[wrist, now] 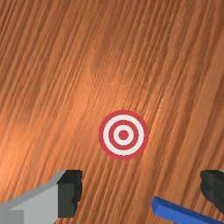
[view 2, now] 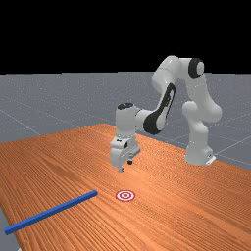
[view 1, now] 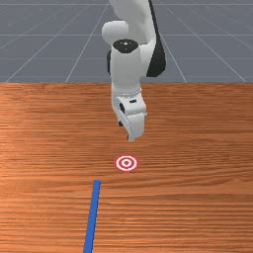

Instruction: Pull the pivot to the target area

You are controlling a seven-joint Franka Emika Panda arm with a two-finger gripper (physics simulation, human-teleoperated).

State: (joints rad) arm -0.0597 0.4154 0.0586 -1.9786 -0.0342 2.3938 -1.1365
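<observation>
In the front view my gripper (view 1: 125,132) hangs above the table, behind the target; the far view has the gripper (view 2: 125,166) clearly off the wood. Its fingers stand wide apart in the wrist view, the gripper (wrist: 141,190) holding nothing. A red and white ringed target (view 1: 126,163) lies flat, also seen as the target (view 2: 125,195) and the target (wrist: 124,134). A long blue bar (view 1: 92,212) lies to the front view's left of the target, nearer that camera. The far view shows the bar (view 2: 51,212) at full length. Part of the bar (wrist: 181,214) appears between the fingers' directions, below them.
The orange-brown table (view 1: 197,197) carries the bar and the target. In the far view, the bar's far-left end reaches close to the edge of the table (view 2: 162,225). The arm's base stands at the far view's right.
</observation>
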